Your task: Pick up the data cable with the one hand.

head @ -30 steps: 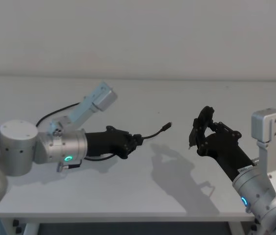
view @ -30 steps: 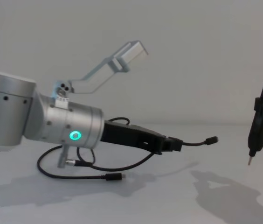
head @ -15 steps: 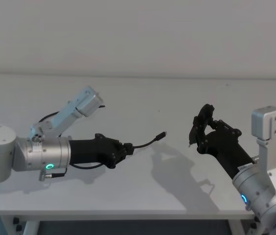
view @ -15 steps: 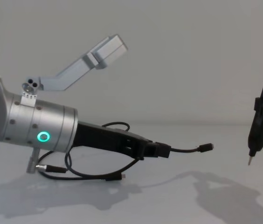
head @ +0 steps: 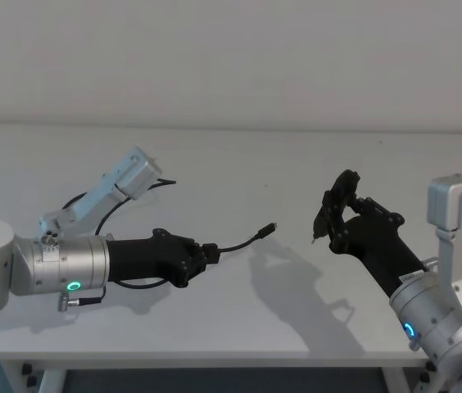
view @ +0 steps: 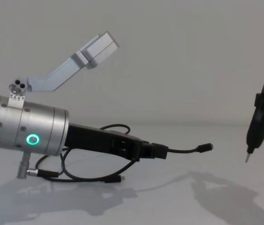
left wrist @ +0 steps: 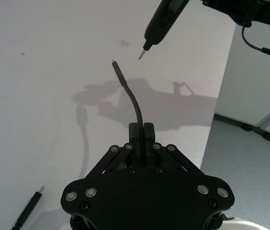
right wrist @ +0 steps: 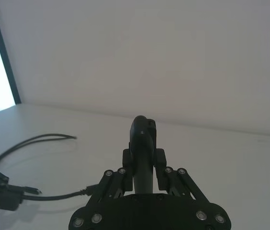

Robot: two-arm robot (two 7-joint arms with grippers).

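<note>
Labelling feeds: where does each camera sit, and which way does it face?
Head: high, facing down; left gripper grips the data cable, right gripper a tool.
Chest: low, facing across the table; left gripper side-on.
Left wrist: behind left gripper, along the cable.
Right wrist: behind right gripper, toward the wall.
All show the cable.

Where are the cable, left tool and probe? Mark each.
cable point(head: 243, 243), head view, free stretch before the plug.
left tool point(head: 208, 252), head view, between its fingertips.
probe point(view: 253, 133), chest view, its shaft.
</note>
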